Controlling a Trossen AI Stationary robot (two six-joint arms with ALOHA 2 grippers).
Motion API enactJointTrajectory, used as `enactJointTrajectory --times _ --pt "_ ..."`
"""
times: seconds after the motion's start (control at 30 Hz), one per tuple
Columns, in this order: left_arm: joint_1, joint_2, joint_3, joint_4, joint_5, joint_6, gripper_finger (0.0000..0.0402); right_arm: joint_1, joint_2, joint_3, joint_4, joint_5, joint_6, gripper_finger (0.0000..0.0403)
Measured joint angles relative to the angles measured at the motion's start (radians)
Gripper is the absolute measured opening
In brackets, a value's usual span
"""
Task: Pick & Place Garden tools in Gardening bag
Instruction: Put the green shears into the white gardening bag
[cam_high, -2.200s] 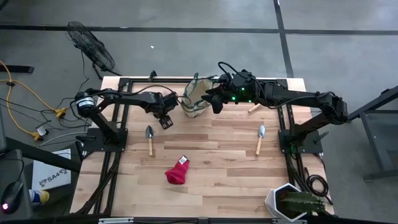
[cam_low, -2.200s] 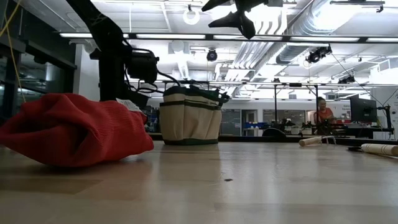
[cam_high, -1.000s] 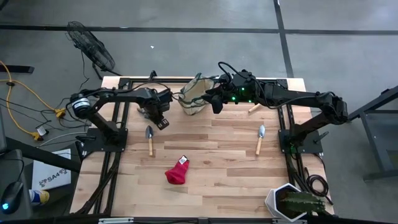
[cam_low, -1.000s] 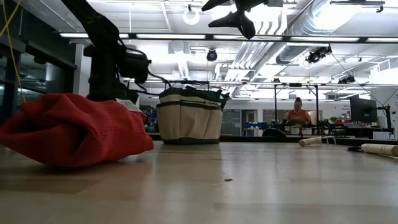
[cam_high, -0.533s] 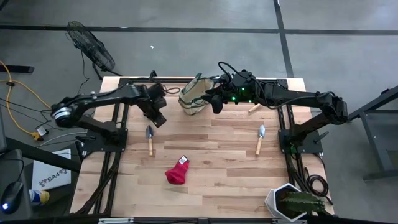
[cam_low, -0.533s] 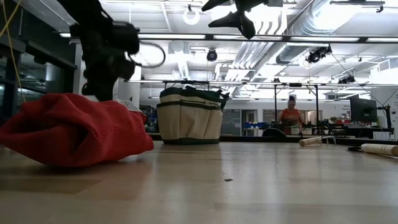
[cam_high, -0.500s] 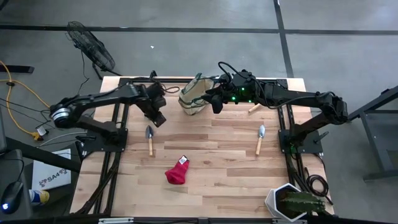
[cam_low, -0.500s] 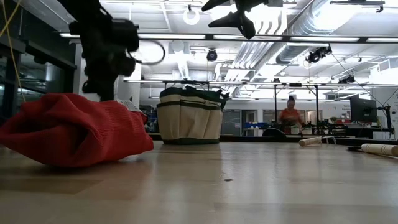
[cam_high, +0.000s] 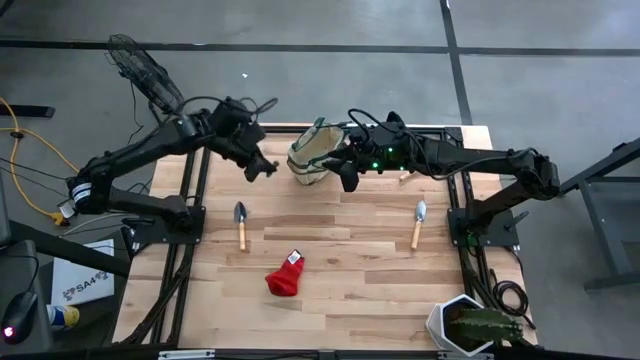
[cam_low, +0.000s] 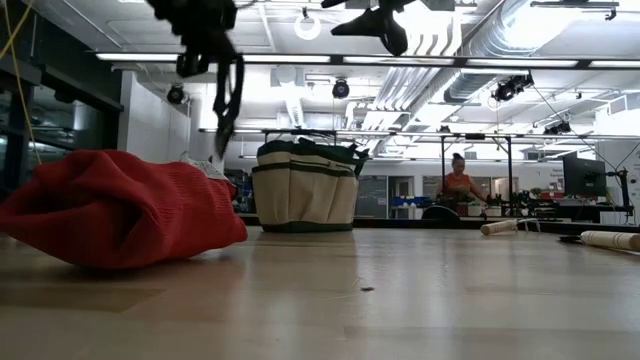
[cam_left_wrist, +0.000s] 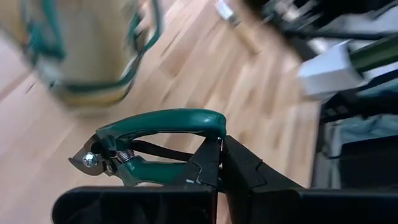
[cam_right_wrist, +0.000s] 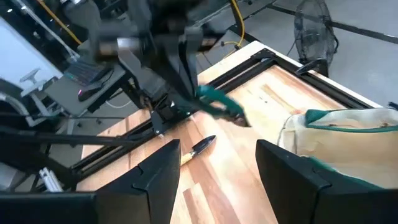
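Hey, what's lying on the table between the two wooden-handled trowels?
Nothing. In the high view, the stretch between the left trowel and right trowel is bare wood; the red cloth lies nearer the camera side.

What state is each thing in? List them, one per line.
left gripper: shut on the teal-handled shears, raised off the table
right gripper: open, empty, beside the gardening bag
gardening bag: upright, mouth open
two trowels: lying flat on the table
red fabric piece: crumpled on the table
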Motion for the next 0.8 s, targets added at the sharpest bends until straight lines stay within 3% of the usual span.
enactJointTrajectory --times 0.23,0.43,0.53,0.8 --pt "0.000 0.000 0.068 0.116 0.144 -0.088 0.0000 0.056 0.000 0.000 0.082 0.009 -0.106 0.0200" --pt "0.000 0.005 0.069 0.242 0.238 -0.174 0.0000 0.092 0.000 0.000 0.171 0.098 -0.208 0.0200" --pt "0.000 0.010 0.070 0.261 0.219 -0.204 0.0000 0.098 0.000 0.000 0.165 0.160 -0.217 0.0200" --pt "-0.018 0.011 0.070 0.257 0.044 -0.317 0.0000 0.101 0.000 0.000 0.156 0.288 -0.201 0.0200"
